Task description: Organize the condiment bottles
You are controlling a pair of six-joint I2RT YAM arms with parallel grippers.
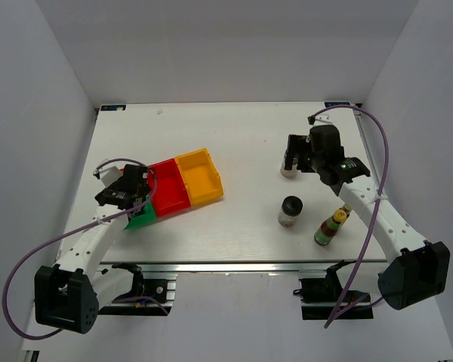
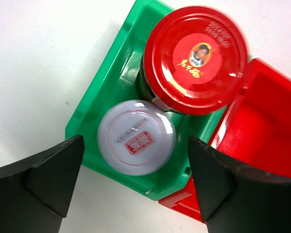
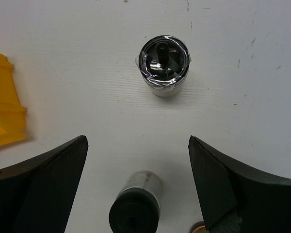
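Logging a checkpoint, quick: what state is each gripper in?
Left gripper: open, empty, above the green plastic bin.
Right gripper: open, empty.

White table point(image 1: 241, 128) carries three bins point(image 1: 170, 188), two jars point(image 1: 291, 211), one sauce bottle point(image 1: 331, 228).

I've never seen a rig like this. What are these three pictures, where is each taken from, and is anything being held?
Two robot arms, left and right, are bolted to a white table; each ends in a two-fingered hand. The wide picture is from a fixed camera above and behind them. The others look down from each wrist; the black shapes are that hand's fingers. The left hand is open over a green plastic bin containing a red-lidded jar and a white-lidded jar, beside a red bin and a yellow bin. The right hand is open near a dark-lidded jar. A black-lidded jar and a slim sauce bottle stand loose. Nothing is held.
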